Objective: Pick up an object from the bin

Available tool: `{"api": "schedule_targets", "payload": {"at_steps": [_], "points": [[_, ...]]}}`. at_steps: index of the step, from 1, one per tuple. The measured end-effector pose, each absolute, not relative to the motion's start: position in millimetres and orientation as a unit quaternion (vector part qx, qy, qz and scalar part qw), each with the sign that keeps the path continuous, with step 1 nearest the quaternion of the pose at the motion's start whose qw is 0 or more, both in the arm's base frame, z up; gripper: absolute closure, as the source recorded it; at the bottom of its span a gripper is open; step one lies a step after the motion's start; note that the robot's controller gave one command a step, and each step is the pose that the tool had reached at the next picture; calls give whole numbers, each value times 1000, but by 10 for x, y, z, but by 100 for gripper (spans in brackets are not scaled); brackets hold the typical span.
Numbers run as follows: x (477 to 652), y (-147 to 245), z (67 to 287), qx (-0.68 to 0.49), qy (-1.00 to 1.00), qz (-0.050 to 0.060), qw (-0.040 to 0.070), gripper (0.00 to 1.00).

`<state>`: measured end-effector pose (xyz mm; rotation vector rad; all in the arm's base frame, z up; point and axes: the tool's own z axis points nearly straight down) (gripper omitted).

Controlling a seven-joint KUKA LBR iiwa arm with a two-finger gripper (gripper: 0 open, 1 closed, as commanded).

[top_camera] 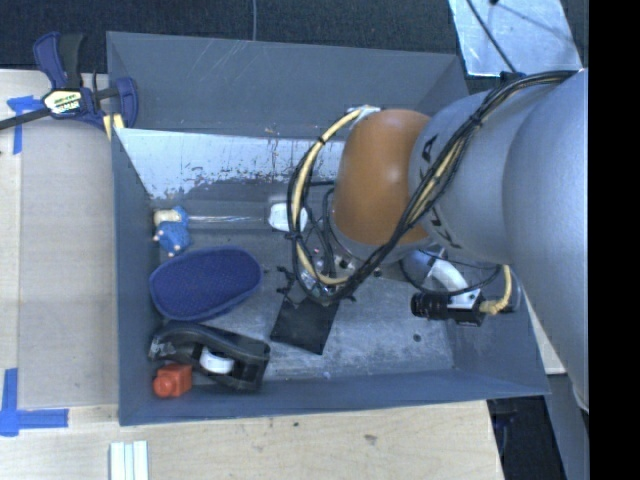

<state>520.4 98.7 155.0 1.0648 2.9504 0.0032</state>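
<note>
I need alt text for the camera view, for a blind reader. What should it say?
The arm's claw hangs low in the grey bin, over a flat black piece near the middle. A blue oval pad lies further to the view's left.

The arm (520,178) takes up the right of the frame, a thick grey link coming in from the right edge and slanting toward the centre. At its end sits a rounded orange-brown cover (380,173), just above the middle of the frame. Black and yellow cables (298,178) run from the upper right along the grey link, loop round the left side of the cover and gather below it at the wrist. The gripper (318,278) hangs beneath the cover at the centre of the frame, pointing down, partly wrapped in those cables. Another yellow cable ends in a black plug (445,306) right of centre, under the grey link.
</note>
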Motion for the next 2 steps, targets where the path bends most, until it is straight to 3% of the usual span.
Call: {"api": "schedule_targets", "payload": {"at_steps": [1, 2], "points": [[5217, 980, 1920, 338, 941, 1, 3, 100], [5228, 978, 1987, 337, 942, 1, 2, 100]]}}
